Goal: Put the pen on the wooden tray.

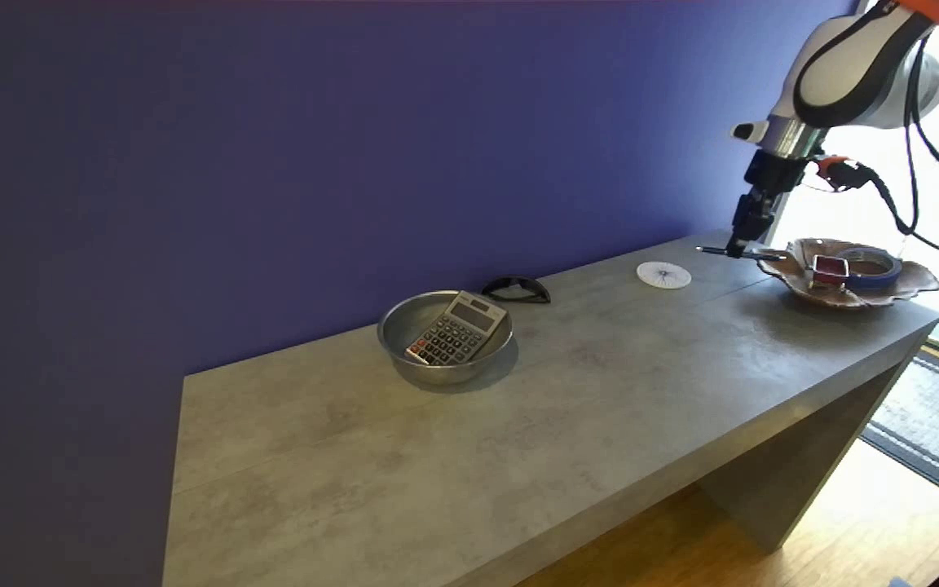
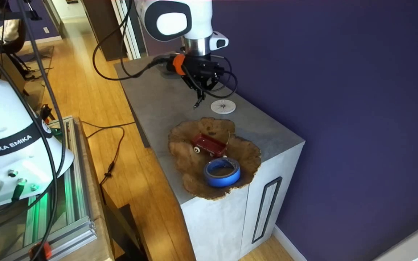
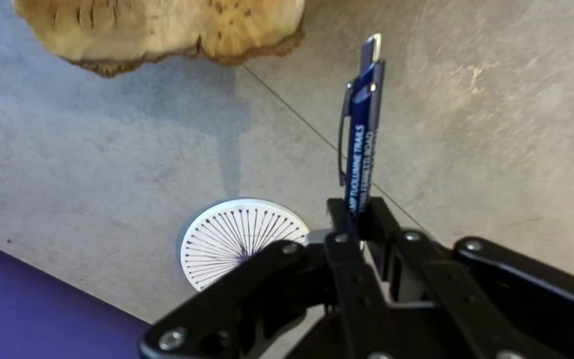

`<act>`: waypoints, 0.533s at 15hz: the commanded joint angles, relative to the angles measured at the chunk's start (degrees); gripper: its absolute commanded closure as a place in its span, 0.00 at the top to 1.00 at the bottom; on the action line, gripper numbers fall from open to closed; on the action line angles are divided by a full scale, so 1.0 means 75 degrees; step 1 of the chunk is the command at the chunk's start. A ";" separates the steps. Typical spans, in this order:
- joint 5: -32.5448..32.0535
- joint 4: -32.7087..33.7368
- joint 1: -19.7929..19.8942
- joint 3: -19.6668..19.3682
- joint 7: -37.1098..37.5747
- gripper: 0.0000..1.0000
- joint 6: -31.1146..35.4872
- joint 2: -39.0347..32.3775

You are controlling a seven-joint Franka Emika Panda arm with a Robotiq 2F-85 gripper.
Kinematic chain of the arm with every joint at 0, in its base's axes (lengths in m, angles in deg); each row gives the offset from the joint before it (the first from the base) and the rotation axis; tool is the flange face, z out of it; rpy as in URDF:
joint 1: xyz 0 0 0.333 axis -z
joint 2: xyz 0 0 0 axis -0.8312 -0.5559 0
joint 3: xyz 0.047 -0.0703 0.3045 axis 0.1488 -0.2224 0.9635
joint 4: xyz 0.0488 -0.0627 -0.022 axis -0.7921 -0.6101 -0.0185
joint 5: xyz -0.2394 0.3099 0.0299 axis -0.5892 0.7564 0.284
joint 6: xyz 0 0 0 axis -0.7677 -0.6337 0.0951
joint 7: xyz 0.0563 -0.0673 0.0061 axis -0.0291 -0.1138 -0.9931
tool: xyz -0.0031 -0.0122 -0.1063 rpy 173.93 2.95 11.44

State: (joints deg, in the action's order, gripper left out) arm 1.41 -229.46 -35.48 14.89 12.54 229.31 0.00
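The pen is dark blue with white lettering and a clip; it shows in the wrist view (image 3: 363, 134) and in both exterior views (image 1: 765, 257) (image 2: 196, 104). My gripper (image 3: 358, 212) is shut on the pen's middle, and its far end is mostly hidden by the fingers. In both exterior views the gripper (image 1: 735, 249) (image 2: 201, 98) holds the pen roughly level above the grey table, beside the wooden tray. The wooden tray (image 2: 183, 163) is brown with an uneven rim; its edge shows at the top of the wrist view (image 3: 167, 30) and at the right in an exterior view (image 1: 919, 281).
A red toy wagon (image 2: 209, 144) and a roll of blue tape (image 2: 227, 180) lie in the tray. A white patterned disc (image 1: 663, 275) lies on the table near the gripper. Farther off are a metal bowl (image 1: 437, 375) holding a calculator (image 1: 457, 333) and a curved black object (image 1: 531, 287) by the purple wall.
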 commanded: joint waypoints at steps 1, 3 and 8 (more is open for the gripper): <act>0.0875 -0.0282 -0.0209 -0.0258 -0.0589 0.03 -0.0034 0.0338; 0.1045 -0.0452 -0.0291 -0.0459 -0.0815 0.13 -0.0044 0.0570; 0.0385 -0.0517 -0.0962 -0.1519 0.0205 0.03 0.0061 0.0455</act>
State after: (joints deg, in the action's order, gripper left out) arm 6.90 -232.77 -40.19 8.52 9.86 229.50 3.17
